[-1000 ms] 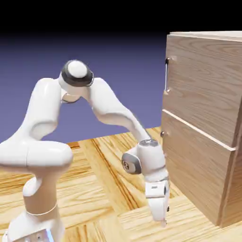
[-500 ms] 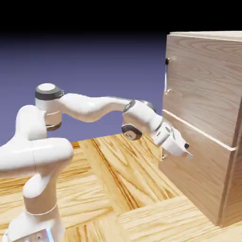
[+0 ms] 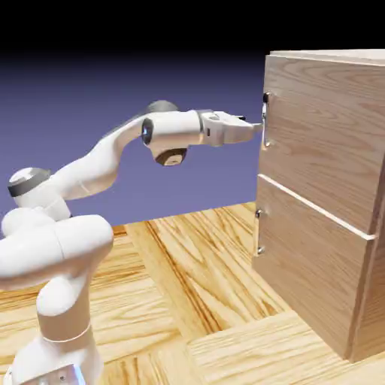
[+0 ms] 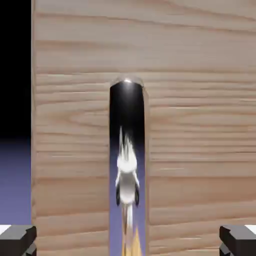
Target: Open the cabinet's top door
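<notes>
The light-wood cabinet [image 3: 359,66] stands at the exterior view's right, with two stacked front doors. Its top door [image 3: 323,143] is flat against the box and carries a slim vertical silver handle [image 3: 265,120] at its left edge. My arm reaches out level, and my gripper [image 3: 257,126] has its tips right at that handle. The hand view is filled by the top door [image 4: 200,125], with the shiny handle [image 4: 127,150] running down the middle. One grey fingertip [image 4: 17,239] shows left of the bar and the other [image 4: 237,239] right of it, wide apart, so the gripper is open.
The lower door [image 3: 308,263] sits under the top one, with its own small handle [image 3: 259,231] at the left edge. A wood-grain table top [image 3: 188,301] stretches beneath the arm, and the cabinet rests on it.
The arm has swung up from the lower door's height and straightened. The gripper rose to the top door's handle and now points level at it.
</notes>
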Controlling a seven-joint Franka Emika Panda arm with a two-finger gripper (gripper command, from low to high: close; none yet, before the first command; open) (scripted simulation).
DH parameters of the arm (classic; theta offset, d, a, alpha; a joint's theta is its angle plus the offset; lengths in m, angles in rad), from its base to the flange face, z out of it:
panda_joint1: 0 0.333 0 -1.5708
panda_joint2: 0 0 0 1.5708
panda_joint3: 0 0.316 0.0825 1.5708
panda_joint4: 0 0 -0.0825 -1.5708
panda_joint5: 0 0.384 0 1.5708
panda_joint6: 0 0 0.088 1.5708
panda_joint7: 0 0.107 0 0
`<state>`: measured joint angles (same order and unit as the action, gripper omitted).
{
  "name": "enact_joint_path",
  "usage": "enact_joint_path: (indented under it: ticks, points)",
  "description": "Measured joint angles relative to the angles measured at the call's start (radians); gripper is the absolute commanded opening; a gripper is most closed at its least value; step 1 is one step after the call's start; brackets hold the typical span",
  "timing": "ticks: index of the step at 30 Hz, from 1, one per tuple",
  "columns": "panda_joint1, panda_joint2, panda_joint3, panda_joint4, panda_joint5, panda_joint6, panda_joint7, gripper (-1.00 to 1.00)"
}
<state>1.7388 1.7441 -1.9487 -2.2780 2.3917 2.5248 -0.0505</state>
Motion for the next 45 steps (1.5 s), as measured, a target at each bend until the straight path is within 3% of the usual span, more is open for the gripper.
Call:
enact_joint_path:
  ticks: [1, 2, 9, 22, 31, 45]
  points:
    - [-0.039, -0.005, 0.003, 0.037, 0.015, 0.001, -0.001, 0.00]
    - [-0.039, -0.005, 0.003, 0.037, 0.015, 0.001, -0.001, -1.00]
    - [0.072, 0.016, -0.036, -0.144, 0.104, -0.167, -0.130, -1.00]
    - [0.237, 0.019, -0.238, -0.566, 0.109, -0.703, -0.367, -1.00]
    - [0.128, -0.008, -0.425, -0.705, 0.012, -1.094, -0.454, -1.00]
    - [-0.212, -0.352, -0.702, -0.681, -0.355, -1.703, -0.759, -1.00]
